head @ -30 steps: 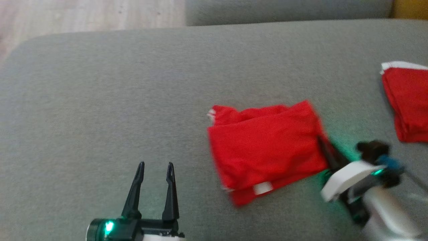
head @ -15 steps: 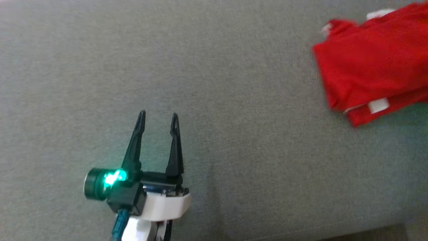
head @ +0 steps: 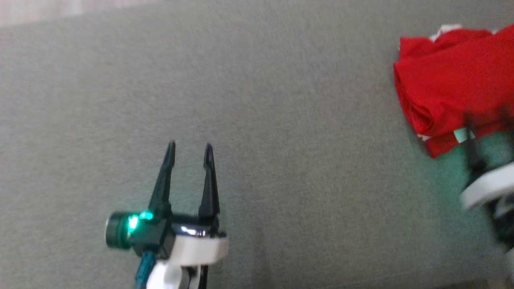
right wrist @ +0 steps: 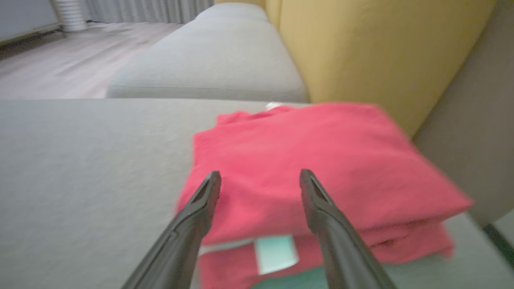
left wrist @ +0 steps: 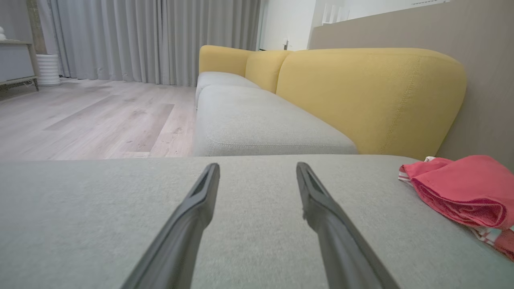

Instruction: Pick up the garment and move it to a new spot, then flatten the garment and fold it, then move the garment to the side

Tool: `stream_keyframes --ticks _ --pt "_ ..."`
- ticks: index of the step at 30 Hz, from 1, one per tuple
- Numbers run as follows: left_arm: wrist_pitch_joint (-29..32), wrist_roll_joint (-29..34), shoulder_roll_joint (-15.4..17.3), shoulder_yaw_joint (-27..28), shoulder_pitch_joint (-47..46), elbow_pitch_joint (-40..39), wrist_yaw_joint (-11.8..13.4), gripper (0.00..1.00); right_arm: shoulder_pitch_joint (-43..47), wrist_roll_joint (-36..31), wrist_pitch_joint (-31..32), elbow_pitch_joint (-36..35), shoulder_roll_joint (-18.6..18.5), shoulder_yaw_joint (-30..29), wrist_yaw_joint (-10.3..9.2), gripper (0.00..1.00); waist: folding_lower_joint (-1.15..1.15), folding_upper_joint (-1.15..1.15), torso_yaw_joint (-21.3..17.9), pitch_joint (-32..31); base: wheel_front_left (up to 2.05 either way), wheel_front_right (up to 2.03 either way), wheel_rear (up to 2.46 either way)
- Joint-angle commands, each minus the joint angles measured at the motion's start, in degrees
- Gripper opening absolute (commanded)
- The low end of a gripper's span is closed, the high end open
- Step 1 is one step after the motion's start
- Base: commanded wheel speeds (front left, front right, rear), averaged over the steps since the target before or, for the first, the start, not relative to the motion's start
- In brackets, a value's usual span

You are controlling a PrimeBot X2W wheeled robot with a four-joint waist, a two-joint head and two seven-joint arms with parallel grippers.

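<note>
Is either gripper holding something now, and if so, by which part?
Nothing is held. The left gripper stands open above the grey fabric sofa cushion; the right gripper is open too, at the near edge of the folded red cloth garment.

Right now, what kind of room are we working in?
Probably a home living room: a sofa with grey seats and yellow backs, a wood floor, and long grey curtains.
</note>
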Motion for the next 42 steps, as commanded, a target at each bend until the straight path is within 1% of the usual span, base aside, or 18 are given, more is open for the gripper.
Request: stream_keyframes --ticks 1,7,10,11,13,16,21,23,29,38,39,40,42 --pt "-0.3 -0.8 -0.4 1.4 1.9 -1.0 -0.4 1.00 2.9 0.4 -1.5 -1.5 0.7 2.0 -0.04 1.00 0.01 0.00 3.0 -5.6 0.00 0.00 0.00" --pt "-0.3 -1.5 -0.4 2.8 7.6 0.6 -2.0 1.00 10.0 1.3 -7.2 1.0 9.9 8.1 -0.04 1.00 0.01 0.00 6.2 -14.3 0.00 0.00 0.00" --pt "-0.3 -0.5 -0.4 4.0 10.7 0.4 -2.6 1.00 13.1 0.5 -8.7 0.7 13.7 9.6 -0.04 1.00 0.01 0.00 7.2 -17.8 0.00 0.00 0.00" --pt "-0.3 -0.2 -0.4 4.6 11.7 0.2 -2.7 1.00 14.1 -0.2 -8.8 -0.2 14.8 9.8 -0.04 1.00 0.01 0.00 7.4 -18.6 0.00 0.00 0.00" --pt "-0.3 0.3 -0.4 5.8 13.6 -0.2 -3.0 1.00 16.1 -2.2 -8.9 -4.1 16.7 8.5 -0.04 1.00 0.01 0.00 7.7 -19.9 0.00 0.00 0.00" --pt "-0.3 0.7 -0.4 7.5 16.2 -0.7 -3.6 1.00 20.5 -5.0 -8.9 -9.4 18.8 7.2 -0.04 1.00 0.01 0.00 7.9 -21.2 0.00 0.00 0.00" --pt "-0.3 1.3 -0.4 9.6 18.6 -1.7 -6.0 1.00 26.2 -6.9 -9.0 -15.1 20.0 5.7 -0.04 1.00 0.01 0.00 7.8 -22.3 0.00 0.00 0.00" --pt "-0.3 1.7 -0.4 10.5 19.2 -1.7 -6.7 1.00 27.5 -7.4 -9.0 -16.2 20.2 5.5 -0.04 1.00 0.01 0.00 7.6 -22.5 0.00 0.00 0.00" --pt "-0.3 1.4 -0.4 12.1 20.0 -1.3 -6.9 1.00 28.3 -8.3 -9.0 -16.6 20.7 6.0 -0.04 1.00 0.01 0.00 6.8 -22.8 0.00 0.00 0.00" --pt "-0.3 1.4 -0.4 12.8 20.0 -0.9 -8.0 1.00 28.1 -8.5 -9.0 -16.1 21.2 7.2 -0.04 1.00 0.01 0.00 6.8 -22.6 0.00 0.00 0.00" --pt "0.0 1.3 0.0 10.8 22.2 1.0 -8.0 0.00 30.1 -8.1 -8.3 -14.2 21.4 5.9 0.00 0.00 0.01 0.00 6.8 -22.6 0.00 0.00 0.00" --pt "0.0 1.3 0.0 10.6 22.4 2.9 -8.0 0.00 30.3 -8.0 -8.3 -12.4 21.4 6.0 0.00 0.00 0.01 0.00 6.8 -22.6 0.00 0.00 0.00" --pt "0.1 0.4 0.0 10.6 22.5 3.4 -8.0 0.00 30.4 -7.1 -8.2 -11.8 21.4 6.0 0.00 0.00 0.01 0.00 6.8 -22.5 0.00 0.00 0.00"
